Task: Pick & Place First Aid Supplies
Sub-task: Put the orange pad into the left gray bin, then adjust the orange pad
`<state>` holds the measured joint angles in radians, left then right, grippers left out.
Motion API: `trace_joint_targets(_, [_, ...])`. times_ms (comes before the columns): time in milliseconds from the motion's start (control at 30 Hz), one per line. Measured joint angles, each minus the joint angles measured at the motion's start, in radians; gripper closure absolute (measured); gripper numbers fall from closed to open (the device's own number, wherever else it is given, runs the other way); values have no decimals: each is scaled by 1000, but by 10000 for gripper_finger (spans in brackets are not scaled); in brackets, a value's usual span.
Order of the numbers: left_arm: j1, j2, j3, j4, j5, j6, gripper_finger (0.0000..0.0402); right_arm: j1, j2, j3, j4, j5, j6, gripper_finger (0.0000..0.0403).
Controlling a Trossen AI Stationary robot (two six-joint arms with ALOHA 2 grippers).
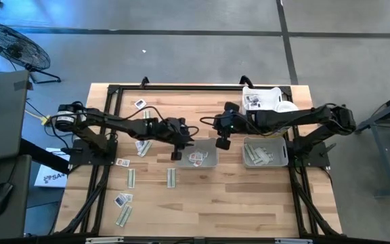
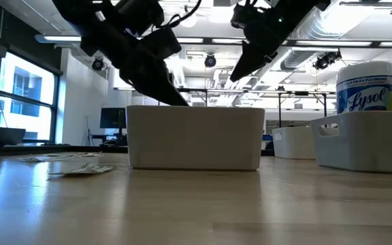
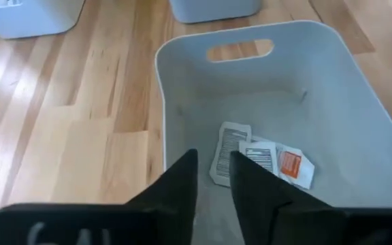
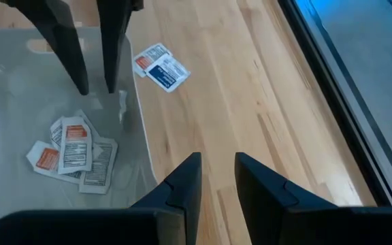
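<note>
A grey tray [image 1: 207, 163] in the table's middle holds a few squarish white packets [image 3: 278, 163] [image 4: 73, 153]. My left gripper [image 3: 213, 170] [image 1: 176, 154] hangs open over the tray's left wall, fingers pointing down, with nothing between them. The right wrist view shows its two fingers [image 4: 80, 61] spread above the packets. My right gripper [image 4: 216, 173] [image 1: 222, 143] is open and empty above the tray's right edge. Several more packets and pale strips [image 1: 131, 177] lie flat on the table's left half. In the low view both grippers [image 2: 172, 95] [image 2: 243, 68] stand above the tray [image 2: 196, 136].
A second grey tray [image 1: 266, 152] at the right holds pale strips. A white bin [image 1: 266, 95] at the far right corner stands beside a Lysol container [image 2: 366, 85]. Two packets [image 4: 158, 64] lie on the wood beside the middle tray. A black frame [image 1: 114, 91] runs round the table.
</note>
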<state>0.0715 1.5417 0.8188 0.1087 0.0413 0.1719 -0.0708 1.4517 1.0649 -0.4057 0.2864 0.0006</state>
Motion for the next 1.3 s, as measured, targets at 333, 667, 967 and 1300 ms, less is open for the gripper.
trace_joint_targets(333, [33, -193, -7, -187, -187, -167, 294, -1, 0, 0, 4, -4, 0, 320])
trace_joint_targets(667, [203, -267, -165, -208, -19, -209, 294, -1, 1, 0, 30, -1, 0, 320])
trace_joint_targets(967, [297, -234, -254, -178, 2, -71, 294, -1, 1, 0, 35, -1, 0, 320])
trace_joint_targets(1300, [332, -196, -322, 30, 133, 55, 294, -1, 1, 0, 92, -1, 0, 320])
